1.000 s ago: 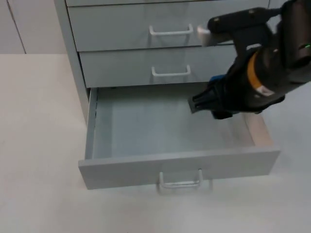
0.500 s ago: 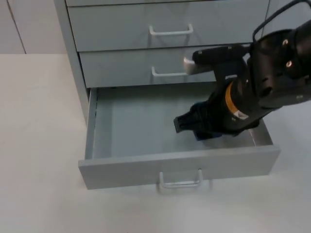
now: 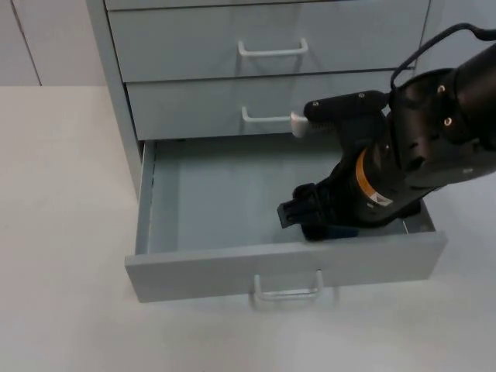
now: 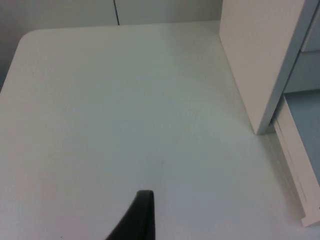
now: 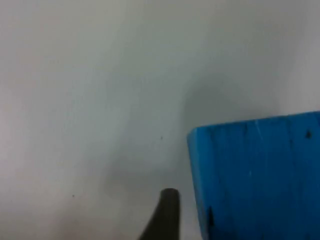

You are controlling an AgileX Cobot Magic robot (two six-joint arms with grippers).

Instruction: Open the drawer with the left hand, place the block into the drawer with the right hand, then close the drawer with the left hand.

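The bottom drawer (image 3: 279, 263) of the grey cabinet stands pulled out, its floor bare but for the blue block. My right gripper (image 3: 308, 220) reaches down inside the drawer near its front right part, opening around the blue block (image 3: 342, 231), of which a thin blue edge shows under the arm. In the right wrist view the blue block (image 5: 260, 175) sits close beside the black fingertip (image 5: 167, 212), on the grey drawer floor. My left arm waits off to the left over the white table; one black fingertip (image 4: 141, 212) shows there, with the drawer's side rail (image 4: 300, 155) beyond it.
Two shut drawers with white handles (image 3: 272, 51) sit above the open one in the cabinet (image 3: 116, 93). The open drawer's handle (image 3: 288, 291) juts toward the table's front. The cabinet's side wall (image 4: 260, 65) stands on the white table (image 4: 125, 110).
My right gripper has come down and forward with the blue block, from above the drawer's back right into its front right part. The drawer has not moved.
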